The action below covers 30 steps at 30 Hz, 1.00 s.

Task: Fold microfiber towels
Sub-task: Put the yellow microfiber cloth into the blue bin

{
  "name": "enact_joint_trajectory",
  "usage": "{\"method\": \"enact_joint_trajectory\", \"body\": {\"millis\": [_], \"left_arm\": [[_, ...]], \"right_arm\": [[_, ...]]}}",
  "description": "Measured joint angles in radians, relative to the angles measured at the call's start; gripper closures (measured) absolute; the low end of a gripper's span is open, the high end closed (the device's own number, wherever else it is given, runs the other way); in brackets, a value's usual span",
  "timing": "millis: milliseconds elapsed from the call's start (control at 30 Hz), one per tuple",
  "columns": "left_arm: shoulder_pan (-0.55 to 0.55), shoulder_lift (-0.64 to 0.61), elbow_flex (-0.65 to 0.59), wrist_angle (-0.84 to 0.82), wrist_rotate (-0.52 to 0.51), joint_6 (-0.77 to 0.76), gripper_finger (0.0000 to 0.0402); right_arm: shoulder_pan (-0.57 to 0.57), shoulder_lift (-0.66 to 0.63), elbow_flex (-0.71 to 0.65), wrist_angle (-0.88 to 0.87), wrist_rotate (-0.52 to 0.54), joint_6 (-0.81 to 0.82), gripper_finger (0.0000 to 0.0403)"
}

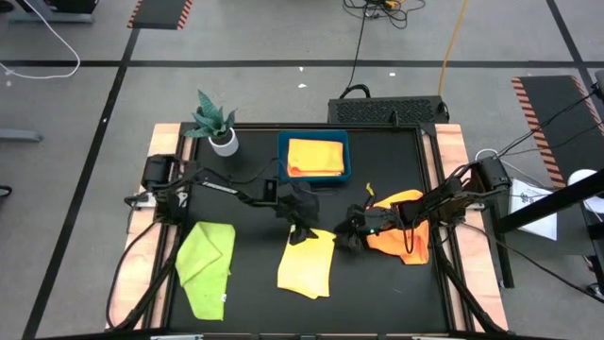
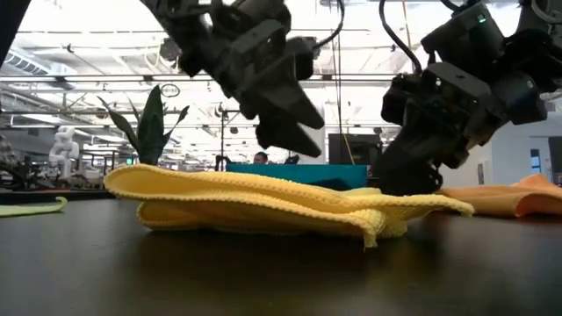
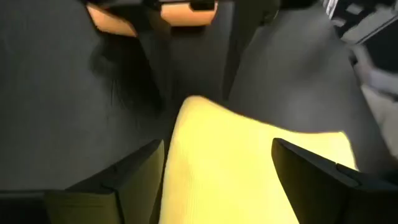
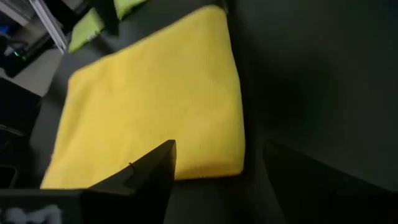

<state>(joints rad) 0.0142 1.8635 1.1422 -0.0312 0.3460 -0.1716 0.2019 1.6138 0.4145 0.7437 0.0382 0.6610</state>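
Note:
A folded yellow towel point(image 1: 307, 269) lies flat on the black table, near its middle front. My left gripper point(image 1: 304, 227) hangs open just above the towel's far edge point(image 3: 249, 168), clear of the cloth in the low view point(image 2: 294, 132). My right gripper point(image 1: 347, 238) is open and stands low at the towel's far right corner point(image 4: 236, 165). A lime green towel point(image 1: 206, 264) lies loosely folded at the front left. A crumpled orange towel point(image 1: 401, 236) lies at the right, under my right arm. My right gripper stands low at the yellow towel's right end point(image 2: 386, 215), slanting down from the table's right. One finger point(image 4: 149, 171) shows over the cloth, the other over bare table. Whether either finger touches the cloth I cannot tell.
A blue tray point(image 1: 283, 156) at the back middle holds a folded orange towel point(image 1: 316, 156). A potted plant point(image 1: 217, 127) stands at the back left. Bare black table shows between the lime green and yellow towels and along the front edge.

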Motion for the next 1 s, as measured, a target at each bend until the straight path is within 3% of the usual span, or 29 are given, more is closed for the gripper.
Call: {"method": "enact_joint_trajectory", "body": {"millis": [100,600,800,1000], "left_arm": [[0.003,0.000,0.012,-0.093,-0.016,0.039,0.0117],[0.016,0.037,0.013,0.019,0.032,0.060,0.0141],[0.014,0.088,0.028,0.092,0.084,0.031,0.0140],[0.003,0.190,0.113,0.073,0.094,0.029,0.0140]], "right_arm": [[-0.013,0.001,0.001,0.029,-0.014,-0.013,0.0167],[-0.019,0.061,0.001,0.077,-0.008,-0.080,0.0167],[-0.019,0.017,0.002,0.105,0.016,-0.184,0.0167],[-0.017,-0.079,0.001,0.001,0.016,-0.204,0.0167]]}}
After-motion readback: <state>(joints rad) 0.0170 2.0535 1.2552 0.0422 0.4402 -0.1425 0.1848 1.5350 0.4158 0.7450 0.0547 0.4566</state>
